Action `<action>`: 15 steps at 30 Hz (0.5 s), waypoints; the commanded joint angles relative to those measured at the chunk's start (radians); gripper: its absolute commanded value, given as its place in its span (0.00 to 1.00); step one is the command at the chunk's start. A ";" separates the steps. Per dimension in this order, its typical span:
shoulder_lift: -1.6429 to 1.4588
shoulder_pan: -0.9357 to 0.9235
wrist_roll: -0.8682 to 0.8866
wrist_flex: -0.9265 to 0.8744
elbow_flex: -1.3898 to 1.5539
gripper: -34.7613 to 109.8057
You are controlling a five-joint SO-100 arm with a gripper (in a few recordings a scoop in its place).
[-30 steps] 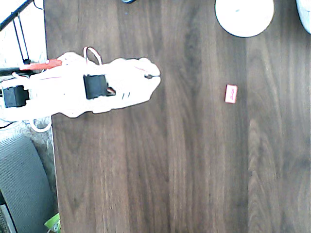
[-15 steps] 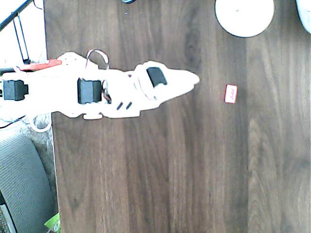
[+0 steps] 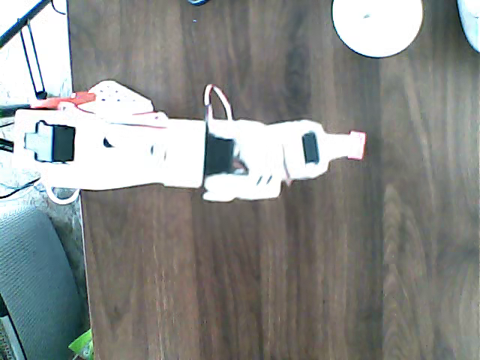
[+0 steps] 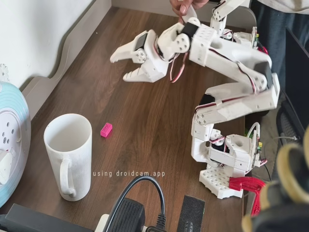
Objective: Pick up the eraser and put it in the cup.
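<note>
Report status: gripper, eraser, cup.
Gripper open, empty, raised above the table. Eraser flat on the wood, fingers not touching. Cup upright beside it. Nothing between them.

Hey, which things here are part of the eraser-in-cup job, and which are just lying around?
Part of the job:
- eraser, pink, lying on the table
- cup, white, upright, near the eraser
- gripper, jaws open, held above the table

Just lying about:
- blue-and-white spool left of the cup in the fixed view
- black cable and plug at the table's near edge
</note>
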State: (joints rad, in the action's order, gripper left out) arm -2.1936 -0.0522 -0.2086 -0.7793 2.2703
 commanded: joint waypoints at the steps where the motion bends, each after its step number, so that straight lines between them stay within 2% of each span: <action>1: 0.061 0.020 0.040 -0.092 -0.078 0.42; 5: 0.161 0.035 0.114 -0.117 -0.173 0.42; 8: 0.377 -0.012 0.173 -0.163 -0.364 0.42; 11: 0.552 -0.071 0.184 -0.198 -0.523 0.42; 15: 0.652 -0.109 0.198 -0.256 -0.586 0.42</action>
State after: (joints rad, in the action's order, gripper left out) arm -1.5432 -0.1319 -0.0092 -0.9633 1.7380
